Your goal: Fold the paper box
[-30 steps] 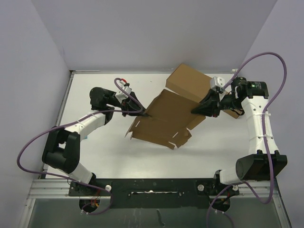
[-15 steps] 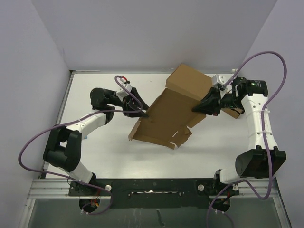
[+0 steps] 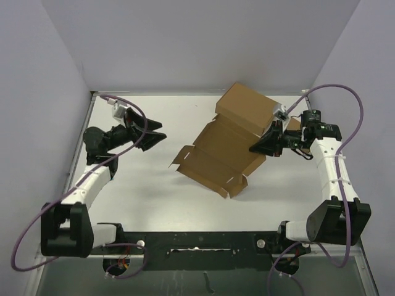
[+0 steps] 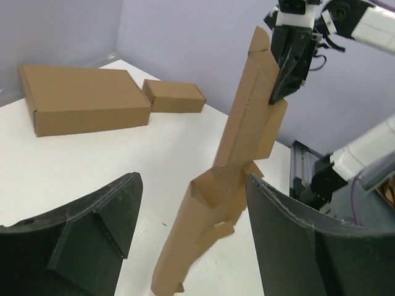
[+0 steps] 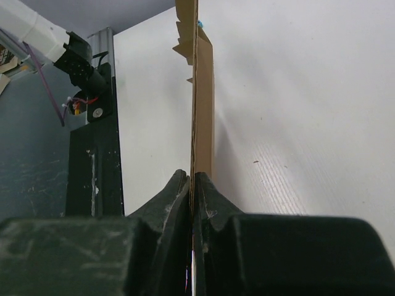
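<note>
Paper box [image 3: 216, 157] lies opened out right of the middle of the table [image 3: 136, 185] in the top view. Its right edge is pinched by the right gripper [image 3: 254, 148], and its far end overlaps the largest box [image 3: 247, 106]. My left gripper [image 3: 157, 137] hangs well apart from it on the left side, jaws spread and holding nothing.

From the left wrist camera I see the sheet standing tilted up: its lower end is on the table and its top is caught in the right arm's fingers [image 4: 290, 74]. One long side flap looks partly bent up. The largest box and a small narrow box [image 4: 174, 97] sit near each other at the back, apart from the work.

From the right wrist camera the jaws are clamped tight on the cardboard, which runs away from them edge-on.

I judge the job to be at an early stage. The creases are loosened, but no wall stands square, the small tabs are not in their slots, and the lid is not closed. Nearly all the folding is left.
</note>
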`<state>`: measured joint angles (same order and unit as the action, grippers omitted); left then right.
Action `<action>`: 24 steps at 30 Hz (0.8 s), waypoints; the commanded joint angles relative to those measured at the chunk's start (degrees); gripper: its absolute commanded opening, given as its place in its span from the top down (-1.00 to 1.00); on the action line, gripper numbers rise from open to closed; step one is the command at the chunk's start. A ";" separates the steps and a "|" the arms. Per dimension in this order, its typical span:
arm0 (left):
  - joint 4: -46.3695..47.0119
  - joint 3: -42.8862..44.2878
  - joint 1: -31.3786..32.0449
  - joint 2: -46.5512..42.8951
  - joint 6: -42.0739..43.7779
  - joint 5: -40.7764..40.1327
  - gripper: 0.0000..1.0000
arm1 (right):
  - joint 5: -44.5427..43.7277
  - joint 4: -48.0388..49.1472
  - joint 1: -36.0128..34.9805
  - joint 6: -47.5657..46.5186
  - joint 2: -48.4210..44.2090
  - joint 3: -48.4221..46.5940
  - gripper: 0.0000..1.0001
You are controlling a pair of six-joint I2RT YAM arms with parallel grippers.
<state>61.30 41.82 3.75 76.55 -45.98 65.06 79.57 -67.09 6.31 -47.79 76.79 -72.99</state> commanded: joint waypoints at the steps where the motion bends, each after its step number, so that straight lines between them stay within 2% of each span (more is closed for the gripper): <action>1: -32.68 -1.77 0.03 -13.72 15.82 -15.96 -0.30 | -2.44 14.33 0.19 15.58 -0.30 0.76 1.00; 3: -39.88 -2.94 -0.05 -15.99 18.71 -18.50 -0.20 | -4.34 15.39 0.25 17.73 1.63 0.25 1.00; 7: -42.83 -5.43 0.31 -17.63 20.14 -19.89 -0.09 | -6.53 13.84 0.28 18.21 7.42 -3.44 1.00; 15: -48.80 -6.07 5.64 -15.16 21.10 -30.98 -0.12 | -4.76 5.53 -0.16 11.09 17.11 -10.61 1.00; 17: -49.18 -6.24 6.73 -13.45 20.56 -32.85 -0.10 | -4.77 4.58 -0.26 9.86 18.20 -11.05 1.00; 20: -46.07 -7.40 7.46 -10.35 17.02 -33.54 0.03 | -5.18 5.09 -0.50 8.94 18.48 -10.38 1.00; 24: -43.77 -8.20 8.03 -7.34 11.89 -32.54 0.06 | -5.83 9.66 -0.49 12.00 18.05 -7.36 1.00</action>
<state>13.58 33.87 11.16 67.35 -29.32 33.76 72.60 -60.36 6.22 -36.86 96.31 -81.32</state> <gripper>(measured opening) 0.475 0.039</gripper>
